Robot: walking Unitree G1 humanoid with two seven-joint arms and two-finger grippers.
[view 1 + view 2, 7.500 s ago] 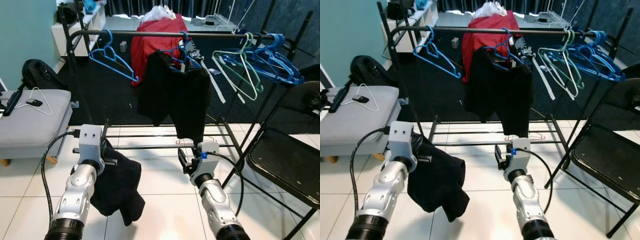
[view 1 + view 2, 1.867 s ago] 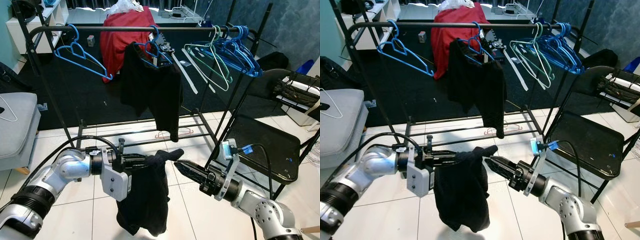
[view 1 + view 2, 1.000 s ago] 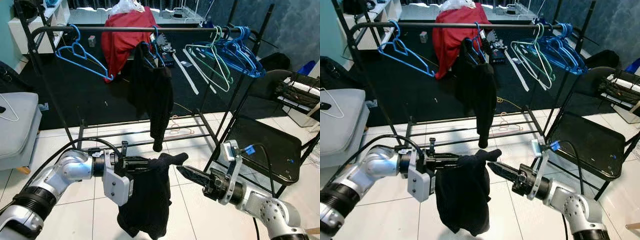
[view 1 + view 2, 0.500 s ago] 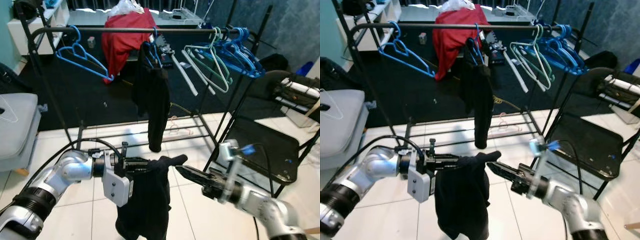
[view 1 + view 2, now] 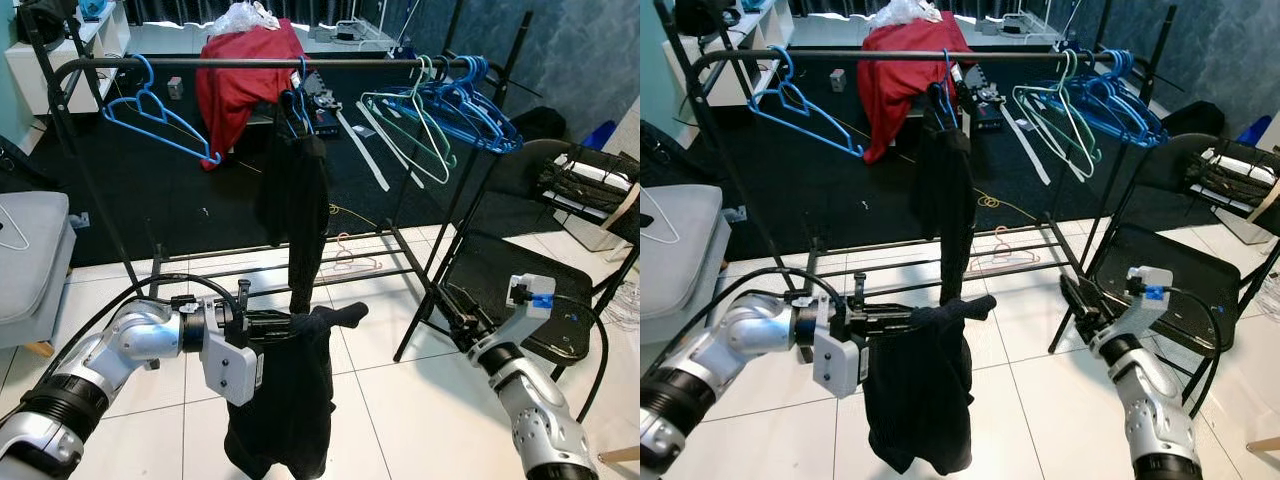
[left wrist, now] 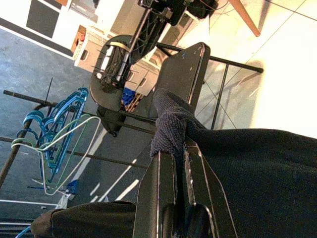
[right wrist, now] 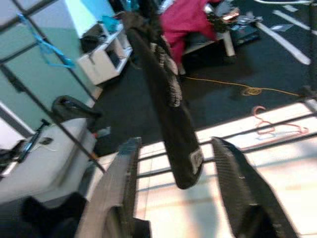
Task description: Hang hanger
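Though the task names a hanger, what your left gripper (image 5: 283, 326) carries is a black garment (image 5: 285, 400), draped over the long fingers and hanging toward the white tile floor (image 5: 390, 400). No hanger can be made out inside that cloth. In the left wrist view the two fingers (image 6: 159, 188) lie close together with a knitted fold (image 6: 171, 126) pinched between them, so the jaws are clamped on the garment.

Hangers you can see sit on the rack rail (image 5: 250, 62): one blue hanger (image 5: 150, 120) near the rail's left end, another blue one (image 5: 297, 105) bearing a hung black garment (image 5: 298, 205) at mid-rail, and a bunch of green and blue hangers (image 5: 450, 105) crowded at the right end. A pink hanger (image 5: 350, 255) lies on the floor under the rack. A red cloth (image 5: 235, 75) is draped behind the rail.

Your right gripper (image 5: 452, 303) sits low on the right, near the rack's right leg and the black folding chair (image 5: 520, 300). Its wrist view is blurred; the fingers (image 7: 121, 193) stand wide apart with nothing between them.

Open rail runs between the left blue hanger and the hung garment. A grey cushion (image 5: 30, 260) is cut off by the left edge.
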